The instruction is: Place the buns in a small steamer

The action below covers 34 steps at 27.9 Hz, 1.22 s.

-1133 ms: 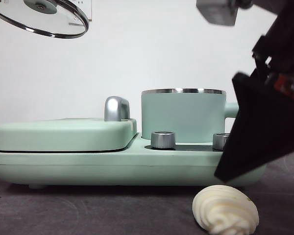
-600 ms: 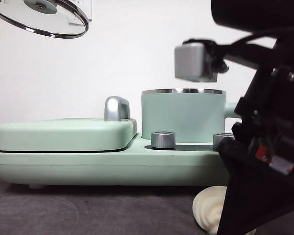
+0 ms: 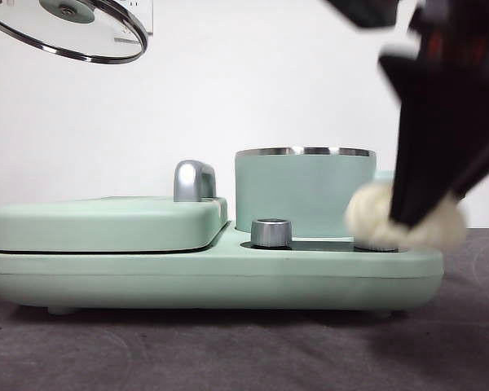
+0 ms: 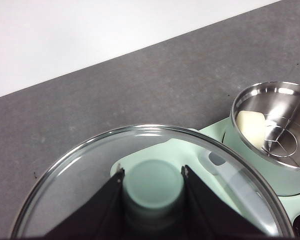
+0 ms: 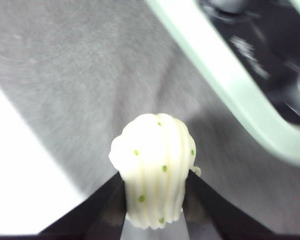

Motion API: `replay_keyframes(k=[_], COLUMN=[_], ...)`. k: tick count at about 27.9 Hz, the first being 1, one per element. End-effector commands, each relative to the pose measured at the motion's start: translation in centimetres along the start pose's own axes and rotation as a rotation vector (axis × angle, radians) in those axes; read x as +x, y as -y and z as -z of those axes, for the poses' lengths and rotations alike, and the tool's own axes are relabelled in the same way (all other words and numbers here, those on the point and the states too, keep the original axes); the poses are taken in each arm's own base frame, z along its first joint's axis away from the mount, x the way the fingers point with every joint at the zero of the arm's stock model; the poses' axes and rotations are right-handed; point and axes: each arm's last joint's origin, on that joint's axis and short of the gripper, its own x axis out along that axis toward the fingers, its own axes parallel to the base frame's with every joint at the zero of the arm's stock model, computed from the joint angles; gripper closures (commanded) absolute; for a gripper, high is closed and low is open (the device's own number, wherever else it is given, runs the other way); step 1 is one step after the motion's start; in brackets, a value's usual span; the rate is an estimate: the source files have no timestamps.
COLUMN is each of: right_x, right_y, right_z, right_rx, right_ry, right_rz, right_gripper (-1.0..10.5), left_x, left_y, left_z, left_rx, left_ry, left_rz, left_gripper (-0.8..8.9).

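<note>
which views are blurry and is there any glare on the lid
Front view: the right gripper and swirled bun are motion-smeared. Right wrist view: background streaked, bun fairly sharp. Left wrist view: sharp; the glass lid shows only faint reflections.

Across the bottom of your front frame runs the dark grey table, and directly on it sits only the mint green cooker base, left to centre-right.

I see even bright light; motion blur on right gripper, glare on steamer rim.
</note>
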Motion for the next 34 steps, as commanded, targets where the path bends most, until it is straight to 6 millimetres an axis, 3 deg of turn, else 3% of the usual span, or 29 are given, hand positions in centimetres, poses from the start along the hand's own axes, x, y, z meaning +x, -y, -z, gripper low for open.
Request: replay_keyframes(k=[1,4,6,10,21,30,34], right_x=[-3.3,-7.3,-8.9,-9.1,-3.8,0.9,1.7], right_y=[-0.2,0.3,1.3,3.3,9.5,12.9,13.5], right_z=[-1.6,-4.3,-6.2,-8.7,-14.2,-15.5,-15.7], right_rx=[0.089,0.131,0.166,0.192,0.214,0.222,0.227], right_ry=[-0.012,0.118,0.181,0.201,0.146,0.084,0.1], right_rz=[-0.005,0.01,0.033,0.078,0.153,0.175,0.159], right_gripper=[8.0,8.0,8.0,8.0,8.0,7.9,6.9], left_x=[-0.3,-0.3,-0.3,-0.3,-0.3,-0.3,-0.3], left_y=[0.0,0.0,0.0,0.0,0.0,0.0,0.0], left_z=[-0.8,-0.8,-0.8,-0.8,-0.7,-0.7,-0.7], left_rx=[0.009,0.009,0.009,0.008,0.004,0.005,0.005], left_ry=[0.045,0.044,0.044,0.044,0.043,0.043,0.043], left_rz=[-0.003,-0.003,-0.003,-0.003,-0.002,-0.002,-0.002], left_gripper=[7.99,7.99,7.99,7.99,7.99,7.99,7.99])
